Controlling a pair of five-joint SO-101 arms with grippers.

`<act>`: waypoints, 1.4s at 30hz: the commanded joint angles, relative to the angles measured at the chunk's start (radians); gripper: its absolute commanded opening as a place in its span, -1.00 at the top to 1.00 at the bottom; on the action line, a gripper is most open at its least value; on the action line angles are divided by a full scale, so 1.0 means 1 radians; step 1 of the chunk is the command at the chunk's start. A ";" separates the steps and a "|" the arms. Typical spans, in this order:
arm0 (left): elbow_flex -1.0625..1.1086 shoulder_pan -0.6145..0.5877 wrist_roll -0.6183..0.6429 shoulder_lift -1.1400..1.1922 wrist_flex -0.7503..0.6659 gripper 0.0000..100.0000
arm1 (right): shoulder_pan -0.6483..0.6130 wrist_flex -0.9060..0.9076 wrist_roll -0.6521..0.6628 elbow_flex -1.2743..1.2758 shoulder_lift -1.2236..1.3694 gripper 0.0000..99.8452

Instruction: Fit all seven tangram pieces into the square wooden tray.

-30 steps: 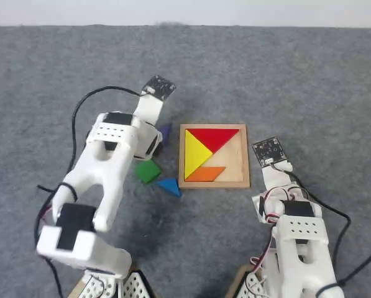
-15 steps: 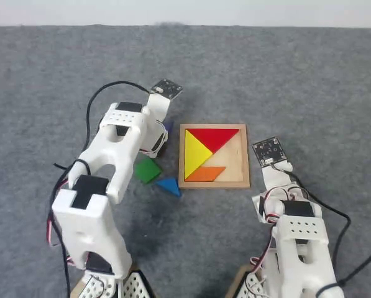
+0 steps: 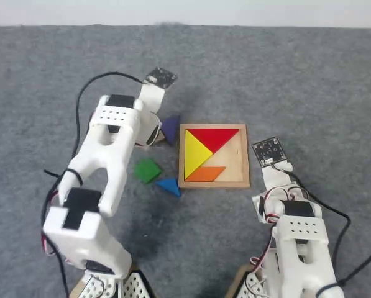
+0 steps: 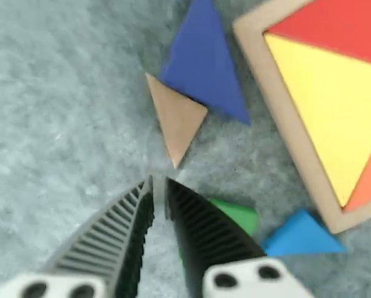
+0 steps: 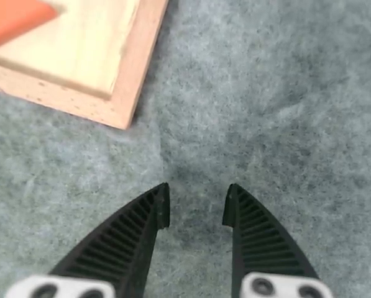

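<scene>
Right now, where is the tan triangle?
Left wrist view: the tan triangle lies left of the tray, beside the dark blue triangle, just ahead of the left pincer.

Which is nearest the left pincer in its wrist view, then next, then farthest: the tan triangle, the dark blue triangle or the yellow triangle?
1. Tan triangle, lying just ahead of the left pincer.
2. Dark blue triangle, beyond the tan one, beside the tray.
3. Yellow triangle, inside the tray.

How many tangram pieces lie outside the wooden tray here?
4. The dark blue triangle and the tan triangle lie together beside the tray's left rim. The green piece and the light blue triangle sit off its lower left corner. None looks hidden.
</scene>
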 commanded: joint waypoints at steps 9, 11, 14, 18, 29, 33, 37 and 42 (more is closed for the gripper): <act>-0.079 0.000 0.109 0.163 -0.206 0.65 | -0.005 -0.027 0.020 -0.005 -0.025 0.68; -0.125 0.000 0.109 0.218 -0.207 0.65 | -0.005 -0.027 0.020 -0.005 -0.025 0.68; -0.173 0.002 0.110 0.265 -0.198 0.65 | -0.005 -0.027 0.020 -0.005 -0.025 0.68; -0.196 -0.002 0.140 0.265 -0.180 0.64 | -0.005 -0.027 0.020 -0.005 -0.025 0.68; -0.206 0.005 0.318 0.276 -0.180 0.64 | -0.005 -0.027 0.021 -0.005 -0.025 0.68; -0.208 0.008 0.379 0.276 -0.187 0.64 | -0.005 -0.027 0.021 -0.005 -0.025 0.68; -0.228 0.008 0.442 0.278 -0.186 0.64 | -0.005 -0.027 0.021 -0.005 -0.025 0.68; -0.239 0.009 0.517 0.278 -0.184 0.57 | -0.005 -0.027 0.021 -0.005 -0.025 0.68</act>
